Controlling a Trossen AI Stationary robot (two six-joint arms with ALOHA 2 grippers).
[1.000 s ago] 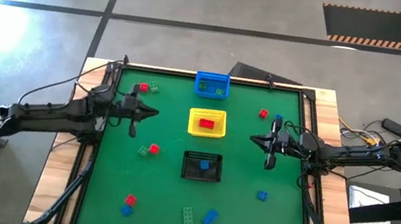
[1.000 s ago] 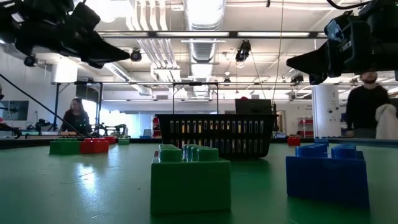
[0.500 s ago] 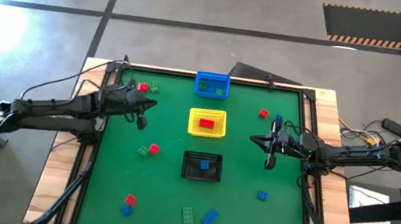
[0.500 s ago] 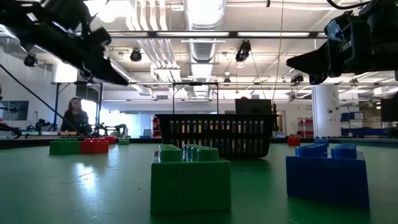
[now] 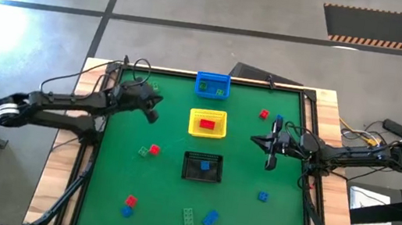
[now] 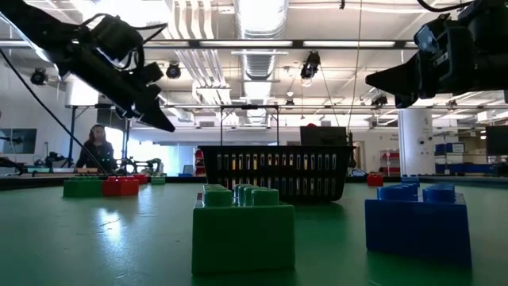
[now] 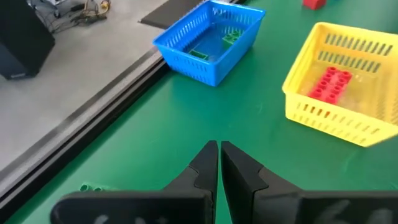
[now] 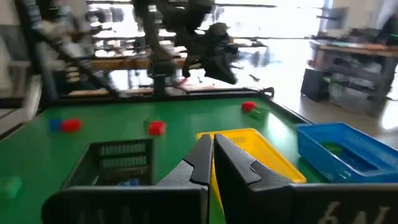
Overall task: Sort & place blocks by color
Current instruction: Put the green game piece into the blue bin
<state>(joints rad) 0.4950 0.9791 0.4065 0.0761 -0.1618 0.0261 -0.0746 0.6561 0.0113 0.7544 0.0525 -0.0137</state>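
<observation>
Small red, green and blue blocks lie scattered on the green mat: a red and green pair left of centre, a red and blue pair near the left front, a green block and a blue block at the near edge, and a blue one on the right. My left gripper hovers shut, tipped downward, over the far left of the mat. A green block lies just beyond it. My right gripper waits shut above the right side.
Three mesh baskets stand in a row down the middle. The blue basket at the far edge holds green blocks, the yellow basket holds a red block, and the black basket holds a blue block. A red block lies far right. Cables run along both table sides.
My left gripper has tipped its fingers downward and come lower, while its wrist has shifted a little toward the table's far edge. It has stayed shut. The red block beside the far-left green one is now hidden under the arm.
</observation>
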